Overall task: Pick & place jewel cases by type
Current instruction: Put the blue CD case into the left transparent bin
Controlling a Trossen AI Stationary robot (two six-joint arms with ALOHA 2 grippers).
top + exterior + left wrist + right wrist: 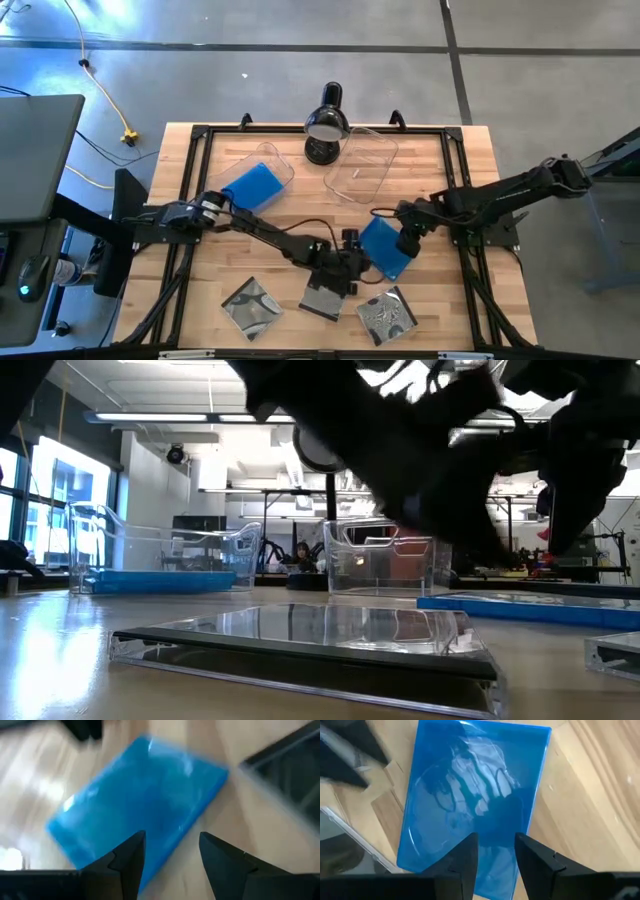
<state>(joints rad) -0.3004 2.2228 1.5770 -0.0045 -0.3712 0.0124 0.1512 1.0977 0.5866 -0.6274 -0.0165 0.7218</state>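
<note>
Right there in the middle of the table (470,145), both grippers met over one blue case (384,248). It lay flat on the wood, just beside the middle grey case (323,297). The left gripper (352,268) reached in from the left and hung at the blue case's near-left edge, jaws apart, nothing between them; its wrist view showed the blue case (140,805) ahead of the spread fingers (127,857). The right gripper (408,245) sat at the same case's right edge, jaws also parted with a narrow gap, and its wrist view showed that case (475,795) lying under the fingers (465,855), not pinched.

Along the front edge sat three grey cases with silvery discs: the left one (250,305), the middle one, and the right one (387,314). Another blue case (250,187) lay in the left tub (272,160) at the back. The right tub (362,165) stood beside a black lamp (327,120).
</note>
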